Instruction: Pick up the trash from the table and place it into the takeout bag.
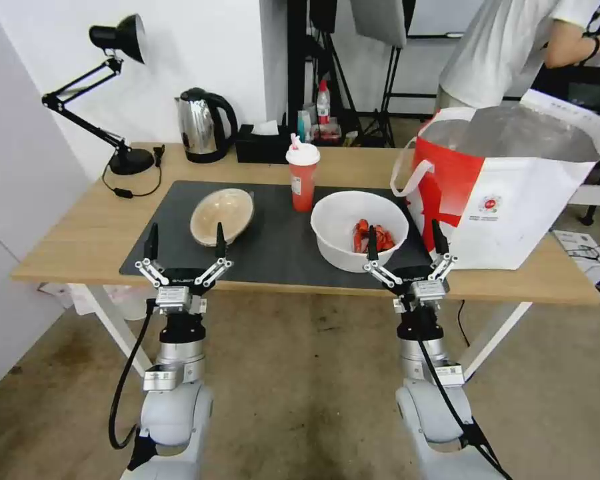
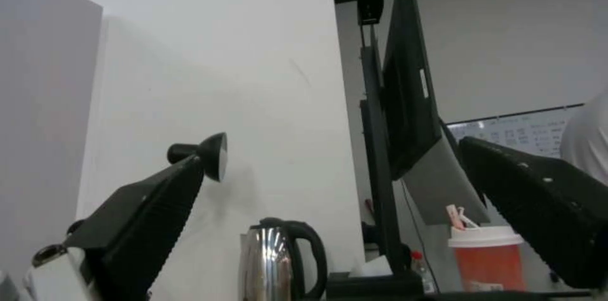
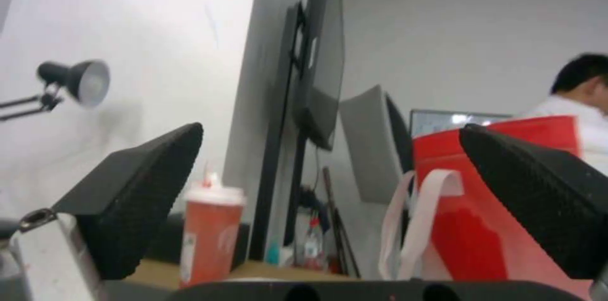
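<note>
Both your grippers sit low in the frame at the table's (image 1: 100,227) near edge, left gripper (image 1: 185,257) and right gripper (image 1: 408,252) spread wide, holding nothing. Your risk: grabbing the white bowl (image 1: 359,229) at centre by one rim could tip its red scraps out. The beige bowl (image 1: 222,215) tilts centre-left; the red cup (image 1: 303,177) stands tall and could topple. The takeout bag (image 1: 507,187) gapes at right.

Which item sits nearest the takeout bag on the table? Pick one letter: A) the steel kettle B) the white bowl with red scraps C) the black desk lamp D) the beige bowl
B: in the head view the white bowl with red scraps sits on the grey mat right beside the takeout bag, while the beige bowl, steel kettle and desk lamp all lie farther toward the table's left.
</note>
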`<state>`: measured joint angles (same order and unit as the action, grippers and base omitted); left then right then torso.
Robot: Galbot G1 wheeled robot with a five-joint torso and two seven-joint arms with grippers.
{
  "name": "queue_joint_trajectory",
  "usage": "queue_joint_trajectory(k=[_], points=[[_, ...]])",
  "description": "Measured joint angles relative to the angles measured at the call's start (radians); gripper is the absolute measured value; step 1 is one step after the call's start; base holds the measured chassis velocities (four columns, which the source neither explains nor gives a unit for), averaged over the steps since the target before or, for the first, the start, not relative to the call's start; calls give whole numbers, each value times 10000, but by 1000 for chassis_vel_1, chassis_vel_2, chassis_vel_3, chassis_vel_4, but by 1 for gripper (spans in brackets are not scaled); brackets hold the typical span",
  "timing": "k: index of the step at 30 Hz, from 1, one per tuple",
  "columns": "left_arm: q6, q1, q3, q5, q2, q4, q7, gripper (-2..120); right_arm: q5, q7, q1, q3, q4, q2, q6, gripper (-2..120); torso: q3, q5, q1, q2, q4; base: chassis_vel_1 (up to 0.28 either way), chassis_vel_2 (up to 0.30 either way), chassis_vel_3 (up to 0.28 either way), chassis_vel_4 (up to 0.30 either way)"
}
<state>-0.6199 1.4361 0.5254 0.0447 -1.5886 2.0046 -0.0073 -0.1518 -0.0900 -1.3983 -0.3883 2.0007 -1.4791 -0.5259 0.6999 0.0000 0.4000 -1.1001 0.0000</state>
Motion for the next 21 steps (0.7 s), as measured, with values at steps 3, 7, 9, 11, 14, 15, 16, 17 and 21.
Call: queue_joint_trajectory(k=[3, 7, 9, 11, 14, 15, 16, 17, 21], points=[[75, 35, 34, -92, 36, 44, 90, 100, 272, 111, 179, 478, 489, 479, 1354, 100, 0, -1, 0, 0, 0, 0, 0, 0, 0], [100, 53, 52, -114, 73, 70, 108, 100, 660, 117, 560, 868, 985, 973, 2836, 100, 0, -1, 1, 1, 1, 0, 0, 0, 0], [106, 73, 53, -129, 83, 96, 112, 100, 925, 116, 774, 1023, 1293, 1251, 3706, 100, 0, 1, 0, 0, 1, 0, 0, 0, 0], [107, 85, 53, -135, 87, 119, 115, 100, 1179, 116, 891, 1112, 1467, 1450, 4157, 100, 0, -1, 0, 0, 0, 0, 0, 0, 0], [107, 120, 50, -143, 95, 164, 117, 100, 1796, 114, 1144, 1280, 1795, 1870, 5164, 100, 0, 0, 0, 0, 0, 0, 0, 0, 0], [107, 135, 49, -145, 102, 181, 118, 100, 2043, 113, 1246, 1355, 1907, 2033, 5615, 100, 0, 0, 0, 0, 0, 0, 0, 0, 0], [107, 141, 48, -145, 105, 188, 119, 100, 2174, 112, 1311, 1400, 1969, 2129, 5881, 100, 1, 2, 0, 0, 0, 0, 0, 0, 0], [107, 162, 48, -145, 113, 200, 124, 100, 2460, 115, 1544, 1537, 2133, 2410, 6641, 100, 0, 0, 0, 0, 0, 0, 0, 0, 0], [107, 180, 0, -116, 85, 200, 142, 100, 2823, 116, 2047, 1638, 2408, 2676, 8308, 100, 0, 1, 1, 1, -1, 0, 0, 0, 0]])
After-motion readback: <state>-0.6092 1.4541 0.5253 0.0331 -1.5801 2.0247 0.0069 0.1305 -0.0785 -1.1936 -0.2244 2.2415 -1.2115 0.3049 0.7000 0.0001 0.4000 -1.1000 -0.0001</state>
